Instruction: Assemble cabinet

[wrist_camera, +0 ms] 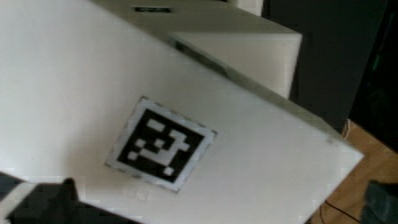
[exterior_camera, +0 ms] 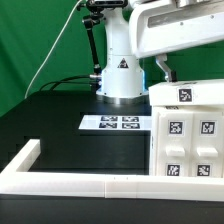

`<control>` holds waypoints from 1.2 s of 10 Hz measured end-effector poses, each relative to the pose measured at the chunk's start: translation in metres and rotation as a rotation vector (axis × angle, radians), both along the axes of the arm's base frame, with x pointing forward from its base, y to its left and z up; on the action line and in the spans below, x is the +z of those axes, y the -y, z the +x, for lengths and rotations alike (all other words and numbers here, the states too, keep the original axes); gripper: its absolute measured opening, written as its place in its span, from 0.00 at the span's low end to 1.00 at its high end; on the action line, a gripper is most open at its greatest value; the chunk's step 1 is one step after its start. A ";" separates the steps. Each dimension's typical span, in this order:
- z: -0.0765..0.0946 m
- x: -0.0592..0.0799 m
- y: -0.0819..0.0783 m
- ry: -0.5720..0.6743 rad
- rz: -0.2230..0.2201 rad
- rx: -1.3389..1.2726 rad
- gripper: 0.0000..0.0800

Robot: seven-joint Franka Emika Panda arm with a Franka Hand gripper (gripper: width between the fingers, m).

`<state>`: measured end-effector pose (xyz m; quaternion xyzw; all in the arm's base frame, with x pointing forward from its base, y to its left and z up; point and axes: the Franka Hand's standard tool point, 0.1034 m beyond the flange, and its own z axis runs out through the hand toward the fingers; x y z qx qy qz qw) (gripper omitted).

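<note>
Pincer (exterior_camera: 162, 70) sits just above cabinet (exterior_camera: 186, 135); wrist view shows two tags (wrist_camera: 166, 141).

Surface (exterior_camera: 50, 125) is bare and passable from the exterior view's left edge to the middle. Marker board (exterior_camera: 112, 123) lies flat mid-surface and blocks nothing from above. Rail frame (exterior_camera: 80, 183) walls the front edge and turns up at the front left corner. Robot base (exterior_camera: 120, 78) blocks the middle of the back edge, with cables (exterior_camera: 62, 84) beside it. Cabinet (exterior_camera: 188, 130) fills the right edge down to the front right corner, touching the rail. Arm (exterior_camera: 180, 28) hangs low over the cabinet, little room between. Wrist view: cabinet panel fills nearly everything.
</note>
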<state>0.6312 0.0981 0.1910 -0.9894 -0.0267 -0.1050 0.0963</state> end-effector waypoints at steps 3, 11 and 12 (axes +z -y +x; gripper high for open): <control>-0.002 -0.003 0.004 0.031 -0.049 0.182 1.00; -0.007 -0.015 0.011 0.085 -0.203 0.742 1.00; -0.008 -0.018 0.010 0.079 -0.201 0.739 1.00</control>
